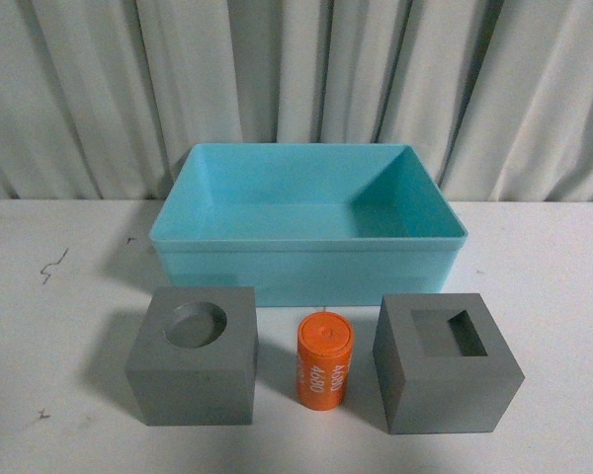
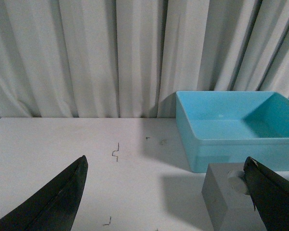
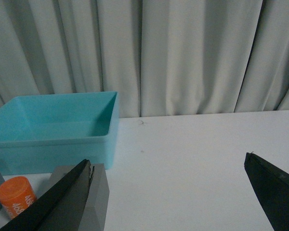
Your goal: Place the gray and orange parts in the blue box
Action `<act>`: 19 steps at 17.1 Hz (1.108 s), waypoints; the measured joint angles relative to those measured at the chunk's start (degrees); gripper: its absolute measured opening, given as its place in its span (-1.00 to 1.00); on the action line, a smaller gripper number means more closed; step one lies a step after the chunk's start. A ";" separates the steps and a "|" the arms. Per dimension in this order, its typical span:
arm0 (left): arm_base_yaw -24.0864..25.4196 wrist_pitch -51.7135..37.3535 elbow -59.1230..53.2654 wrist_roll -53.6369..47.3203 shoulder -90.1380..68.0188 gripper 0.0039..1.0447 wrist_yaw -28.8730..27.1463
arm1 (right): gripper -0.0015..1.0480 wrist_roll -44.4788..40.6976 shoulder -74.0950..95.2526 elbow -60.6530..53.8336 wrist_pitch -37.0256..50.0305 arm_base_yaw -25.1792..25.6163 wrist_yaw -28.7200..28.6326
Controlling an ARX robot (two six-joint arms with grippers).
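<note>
In the front view the light-blue box (image 1: 306, 259) stands empty at the back of the table. In front of it sit a gray cube with a round recess (image 1: 193, 354), an upright orange cylinder (image 1: 324, 358) with white digits, and a gray cube with a rectangular recess (image 1: 445, 361). No arm shows in that view. My left gripper (image 2: 166, 166) is open over bare table, the round-recess cube (image 2: 226, 202) by one finger, the box (image 2: 236, 127) behind. My right gripper (image 3: 168, 166) is open, the other cube (image 3: 94, 197), cylinder (image 3: 17, 195) and box (image 3: 53, 132) off to one side.
A white table (image 1: 59, 326) carries everything, with small dark scuff marks (image 1: 51, 265) near its left side. Pale pleated curtains (image 1: 296, 79) hang close behind the box.
</note>
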State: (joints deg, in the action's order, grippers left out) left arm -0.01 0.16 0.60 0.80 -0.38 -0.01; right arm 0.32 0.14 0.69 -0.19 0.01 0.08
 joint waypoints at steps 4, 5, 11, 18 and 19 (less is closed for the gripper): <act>0.00 0.00 0.00 0.00 0.00 0.88 0.00 | 0.87 0.00 0.00 0.00 0.00 0.00 -0.02; 0.00 0.00 0.00 0.00 0.00 0.88 0.00 | 0.87 0.02 0.00 0.00 0.00 0.00 0.00; 0.00 -0.09 0.00 0.00 0.00 0.88 0.15 | 0.87 8.72 19.06 9.94 -16.22 0.48 14.23; 0.00 0.04 0.00 0.00 0.00 0.88 0.00 | 0.87 2.08 64.72 24.79 16.76 -1.40 2.84; 0.00 0.04 0.00 0.00 0.00 0.88 0.00 | 0.87 1.99 70.29 26.18 20.22 -4.09 3.17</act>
State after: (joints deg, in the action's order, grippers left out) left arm -0.01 0.21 0.60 0.80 -0.38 -0.01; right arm 2.31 70.43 26.87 20.03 -4.08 3.25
